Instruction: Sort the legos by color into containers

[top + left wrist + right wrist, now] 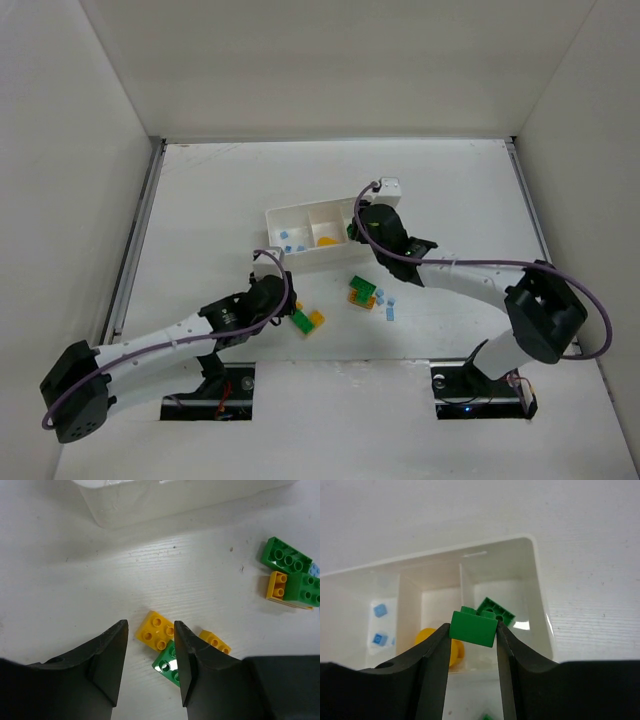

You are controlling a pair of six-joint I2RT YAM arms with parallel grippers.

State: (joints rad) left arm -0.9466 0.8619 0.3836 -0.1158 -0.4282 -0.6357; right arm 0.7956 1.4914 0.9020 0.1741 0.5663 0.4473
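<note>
The white tray (pixel 542 605) has three containers: pale blue legos (pixel 380 611) on the left, a yellow one (pixel 427 637) in the middle, a green one (pixel 496 611) on the right. My right gripper (pixel 473 630) is shut on a green brick (pixel 474 628), held above the tray's green container. My left gripper (pixel 150 627) hangs open over the table. A yellow brick (pixel 157 630) lies just past its tips, and a green brick (pixel 169 662) is partly under the right finger (pixel 192 660). In the top view the right gripper (pixel 356 228) is at the tray's (pixel 272 215) right end, the left gripper (pixel 285 300) below its left end.
A second small yellow brick (pixel 215 641) lies beside the green one. To the right sits a cluster of green (pixel 286 556) and yellow (pixel 276 584) bricks with a pale blue one (pixel 315 570). Loose pale blue bricks (pixel 390 312) lie near the right arm. White walls enclose the table.
</note>
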